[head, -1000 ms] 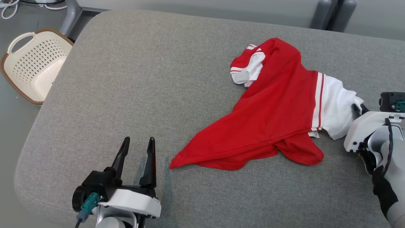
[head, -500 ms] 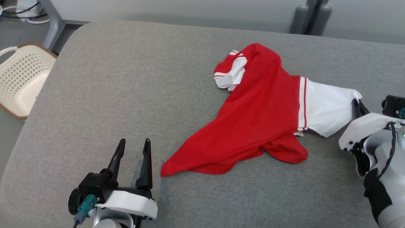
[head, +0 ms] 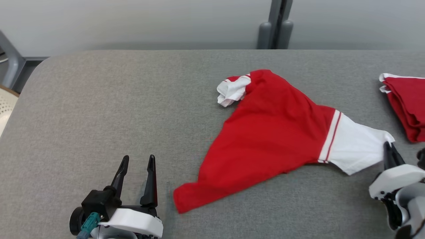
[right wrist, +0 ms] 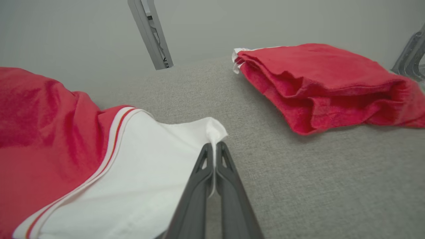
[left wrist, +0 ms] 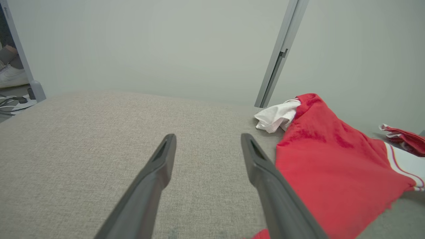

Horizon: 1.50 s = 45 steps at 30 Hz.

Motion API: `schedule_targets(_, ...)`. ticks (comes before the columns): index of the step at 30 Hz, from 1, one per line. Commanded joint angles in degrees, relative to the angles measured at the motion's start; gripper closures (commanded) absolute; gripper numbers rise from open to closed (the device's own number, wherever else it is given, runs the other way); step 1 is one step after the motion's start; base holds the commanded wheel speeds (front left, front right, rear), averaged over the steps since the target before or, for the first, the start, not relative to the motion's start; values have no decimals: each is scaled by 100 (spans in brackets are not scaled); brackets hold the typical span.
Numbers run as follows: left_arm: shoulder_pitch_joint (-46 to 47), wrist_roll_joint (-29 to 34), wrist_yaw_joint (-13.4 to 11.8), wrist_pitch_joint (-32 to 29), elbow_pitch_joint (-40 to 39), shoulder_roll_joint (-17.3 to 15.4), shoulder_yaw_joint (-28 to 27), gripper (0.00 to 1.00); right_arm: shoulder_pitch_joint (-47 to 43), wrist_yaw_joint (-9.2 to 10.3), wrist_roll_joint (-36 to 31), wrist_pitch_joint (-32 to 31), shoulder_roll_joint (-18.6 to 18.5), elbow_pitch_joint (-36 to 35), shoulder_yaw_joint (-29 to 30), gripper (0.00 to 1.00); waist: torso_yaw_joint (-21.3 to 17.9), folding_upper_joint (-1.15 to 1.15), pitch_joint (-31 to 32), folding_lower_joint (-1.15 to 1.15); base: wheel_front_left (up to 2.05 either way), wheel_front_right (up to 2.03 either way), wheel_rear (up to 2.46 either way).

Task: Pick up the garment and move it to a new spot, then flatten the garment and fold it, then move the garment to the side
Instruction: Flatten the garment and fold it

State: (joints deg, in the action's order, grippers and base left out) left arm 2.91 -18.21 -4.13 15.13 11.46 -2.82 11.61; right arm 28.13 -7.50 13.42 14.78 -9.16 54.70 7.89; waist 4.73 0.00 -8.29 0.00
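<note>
- Right wrist view: right pincer (right wrist: 213,147) clamped on the garment (right wrist: 49,139) at its white corner; folded red cloth (right wrist: 325,83) nearby.
- Head view: left pincer (head: 137,160) wide, empty, beside the garment spread on the tabletop (head: 99,99).

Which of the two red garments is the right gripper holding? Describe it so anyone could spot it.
On the grey padded surface, look at the middle, not the right edge. The garment lies spread and crumpled, red with a white end whose corner is pinched in the right gripper. Its neighbour, the folded red garment, is a compact stack lying free.
</note>
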Motion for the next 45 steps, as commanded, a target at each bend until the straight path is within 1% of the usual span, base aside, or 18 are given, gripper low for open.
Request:
schedule_targets(1,-27,27,0,1,-7,-26,-17,0,-164,1,59,-44,-130,-192,47,100,-122,0,74,0,0,0,0)
schedule_targets(5,-85,37,24,1,27,-29,-9,0,-610,0,119,-314,-168,-720,178,100,-213,0,116,0,0,0,0)
schedule_targets(7,-103,41,41,1,50,-27,17,0,-956,1,119,-543,-166,-1072,365,100,-247,0,126,0,0,0,0)
schedule_targets(9,-98,42,54,1,67,-27,32,0,-1156,1,108,-652,-141,-1249,499,100,-252,0,131,0,0,0,0)
schedule_targets(15,-120,42,54,1,106,-28,60,0,-1568,1,-43,-906,47,-1772,868,100,-286,0,168,0,0,0,0)
schedule_targets(16,-117,42,67,1,124,-28,77,0,-1615,1,-74,-968,84,-1837,891,84,-298,0,175,0,0,0,0)
schedule_targets(17,-105,49,84,1,150,-28,102,0,-1640,1,-103,-1024,119,-1895,904,60,-309,0,182,0,0,0,0)
schedule_targets(18,-77,50,99,1,172,-29,123,0,-1667,0,-114,-1065,145,-1973,919,27,-320,0,190,0,0,0,0)
schedule_targets(19,-45,50,100,0,194,-29,145,0,-1693,1,-145,-1096,169,-2044,940,0,-337,0,199,0,0,0,0)
schedule_targets(26,125,-1,98,-8,360,-32,211,0,-1867,0,-275,-1150,251,-2649,1081,0,-514,0,272,0,0,0,0)
schedule_targets(27,125,-1,98,-8,360,-32,211,0,-1867,0,-275,-1150,251,-2649,1081,0,-514,0,272,0,0,0,0)
schedule_targets(31,248,-26,210,-151,529,-67,310,0,-1929,0,-333,-1060,323,-3123,1026,0,-641,0,300,0,0,0,0)
schedule_targets(34,495,-38,399,-391,763,-112,453,0,-1961,0,-317,-1049,402,-3511,850,0,-739,0,274,0,0,0,0)
schedule_targets(37,807,-70,717,-855,1159,-133,705,0,-1981,0,-277,-1083,453,-3822,685,0,-844,0,195,0,0,0,0)
schedule_targets(40,1213,-54,937,-1225,1496,-143,979,0,-1971,0,-273,-1165,505,-4042,576,0,-944,0,87,0,0,0,0)
schedule_targets(43,1534,-235,1072,-1536,1802,-125,1167,0,-1924,0,-262,-1199,533,-4163,504,0,-1025,0,-25,0,0,0,0)
schedule_targets(45,1743,-261,1105,-1685,1994,-139,1292,0,-1881,0,-252,-1209,542,-4213,455,0,-1089,0,-101,0,0,0,0)
